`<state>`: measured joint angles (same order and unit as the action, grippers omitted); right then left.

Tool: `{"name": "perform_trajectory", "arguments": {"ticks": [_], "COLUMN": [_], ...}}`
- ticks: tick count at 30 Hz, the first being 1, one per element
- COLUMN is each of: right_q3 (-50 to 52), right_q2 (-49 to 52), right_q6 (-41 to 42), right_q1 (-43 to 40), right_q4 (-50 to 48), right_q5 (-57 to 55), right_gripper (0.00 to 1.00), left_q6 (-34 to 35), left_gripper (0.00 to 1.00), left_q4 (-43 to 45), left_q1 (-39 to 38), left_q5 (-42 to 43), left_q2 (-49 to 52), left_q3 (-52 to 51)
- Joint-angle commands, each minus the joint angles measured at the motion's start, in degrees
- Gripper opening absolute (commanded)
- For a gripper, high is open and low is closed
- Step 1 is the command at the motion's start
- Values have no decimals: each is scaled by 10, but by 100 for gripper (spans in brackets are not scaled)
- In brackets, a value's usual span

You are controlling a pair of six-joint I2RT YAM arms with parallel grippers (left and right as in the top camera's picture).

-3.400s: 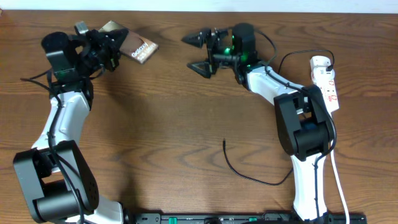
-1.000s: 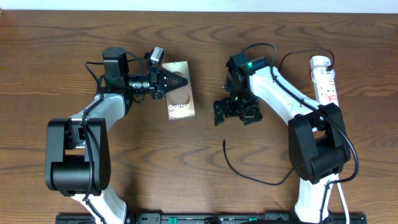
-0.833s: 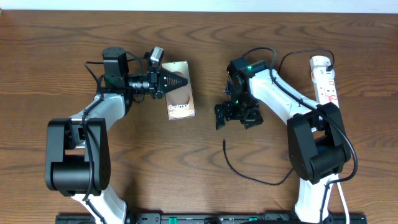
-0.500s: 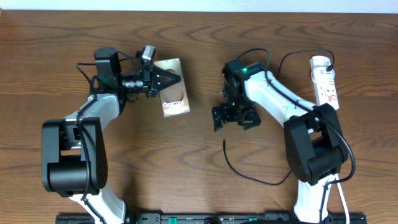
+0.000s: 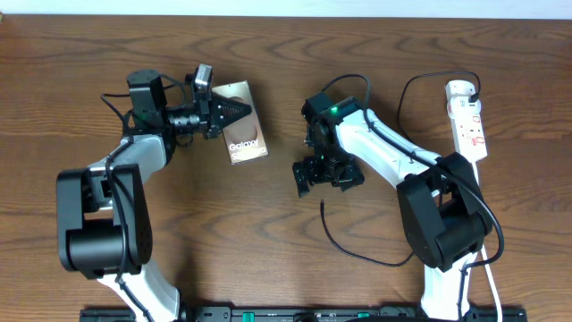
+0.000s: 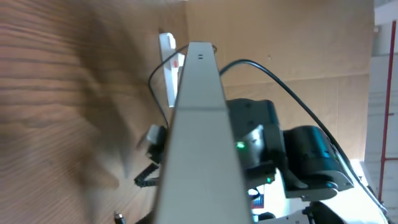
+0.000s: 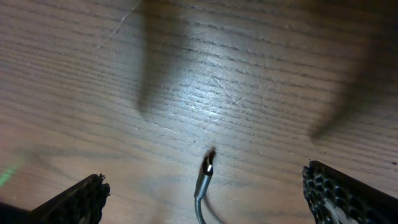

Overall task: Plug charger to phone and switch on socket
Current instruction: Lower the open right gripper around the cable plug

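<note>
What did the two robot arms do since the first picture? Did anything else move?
The left gripper, shut on the phone, carried it towards the middle, then a little way back to the left. The right gripper, open, pulled back towards the robot and now hangs over the free tip of the charger. The charger and the socket stayed where they were.

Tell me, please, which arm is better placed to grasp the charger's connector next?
Right. The right gripper is open just above the tip of the charger, while the left gripper is shut on the phone.
</note>
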<state>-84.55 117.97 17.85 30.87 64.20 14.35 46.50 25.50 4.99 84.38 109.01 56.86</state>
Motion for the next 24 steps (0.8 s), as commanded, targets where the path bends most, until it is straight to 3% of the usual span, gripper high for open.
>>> {"name": "perform_trajectory", "arguments": {"ticks": [1, 24], "right_q3": [4, 82], "right_q2": [1, 1], "right_q6": [10, 21], "right_q1": [4, 7], "right_q4": [-1, -18], "right_q5": [-2, 11], "right_gripper": [99, 99], "left_q6": [3, 33], "left_gripper": [7, 7], "left_q4": [2, 42], "left_q1": [12, 34], "left_q5": [2, -4], "left_q2": [31, 64], "left_q3": [4, 5]}}
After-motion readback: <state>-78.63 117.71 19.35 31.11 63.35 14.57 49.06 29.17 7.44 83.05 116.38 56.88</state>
